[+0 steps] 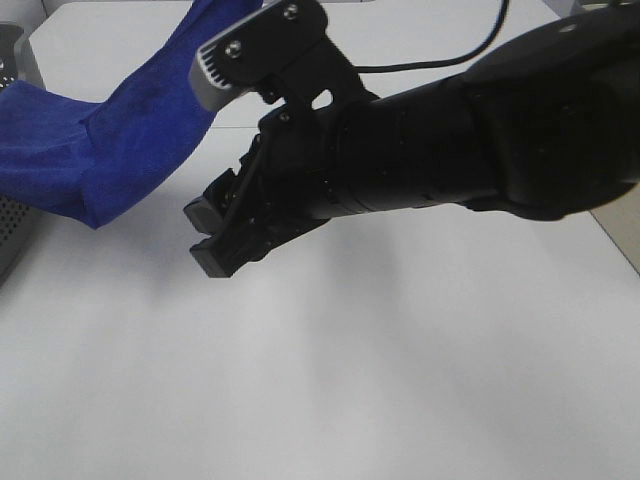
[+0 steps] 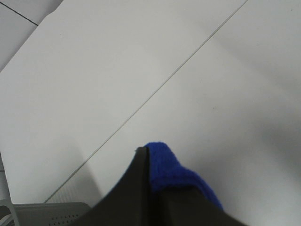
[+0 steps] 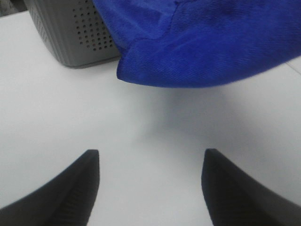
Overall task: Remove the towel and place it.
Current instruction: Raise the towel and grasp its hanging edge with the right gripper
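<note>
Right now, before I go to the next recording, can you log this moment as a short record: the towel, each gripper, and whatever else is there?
towel: blue, held up, sagging above the table
left gripper: shut on the towel's edge
right gripper: open, empty, facing the towel's hanging fold without touching it
grey box: perforated, at the left of the high view, partly hidden by the towel
task stage: towel held, not yet placed
</note>
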### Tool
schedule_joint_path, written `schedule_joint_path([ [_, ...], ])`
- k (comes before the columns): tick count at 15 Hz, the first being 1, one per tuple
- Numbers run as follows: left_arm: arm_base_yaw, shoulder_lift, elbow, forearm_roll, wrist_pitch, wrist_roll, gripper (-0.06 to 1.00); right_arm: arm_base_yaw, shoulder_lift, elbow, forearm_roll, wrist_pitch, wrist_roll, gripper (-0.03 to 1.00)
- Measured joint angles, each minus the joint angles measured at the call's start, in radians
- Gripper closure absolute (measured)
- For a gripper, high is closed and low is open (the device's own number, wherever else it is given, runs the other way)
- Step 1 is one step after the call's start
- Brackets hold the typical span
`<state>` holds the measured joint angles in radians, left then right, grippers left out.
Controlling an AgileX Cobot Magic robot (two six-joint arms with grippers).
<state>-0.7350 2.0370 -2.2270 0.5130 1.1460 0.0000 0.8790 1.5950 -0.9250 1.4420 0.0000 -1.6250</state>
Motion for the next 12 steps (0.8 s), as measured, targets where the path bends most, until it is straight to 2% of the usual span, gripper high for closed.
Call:
schedule_joint_path([
  [2, 0.000, 0.000, 0.000, -0.020, -0.015, 0.000, 0.94, 0.001, 0.058, -0.063, -0.091, 0.034, -0.025, 0.34],
  [5, 0.000, 0.000, 0.000, -0.044, -0.027, 0.000, 0.94, 0.001, 0.123, -0.133, -0.152, 0.069, -0.040, 0.35],
  [8, 0.000, 0.000, 0.000, -0.052, -0.056, 0.000, 0.94, 0.001, 0.190, -0.206, -0.186, 0.150, -0.061, 0.35],
  [12, 0.000, 0.000, 0.000, -0.078, -0.096, 0.000, 0.94, 0.022, 0.242, -0.311, -0.200, 0.175, -0.112, 0.35],
])
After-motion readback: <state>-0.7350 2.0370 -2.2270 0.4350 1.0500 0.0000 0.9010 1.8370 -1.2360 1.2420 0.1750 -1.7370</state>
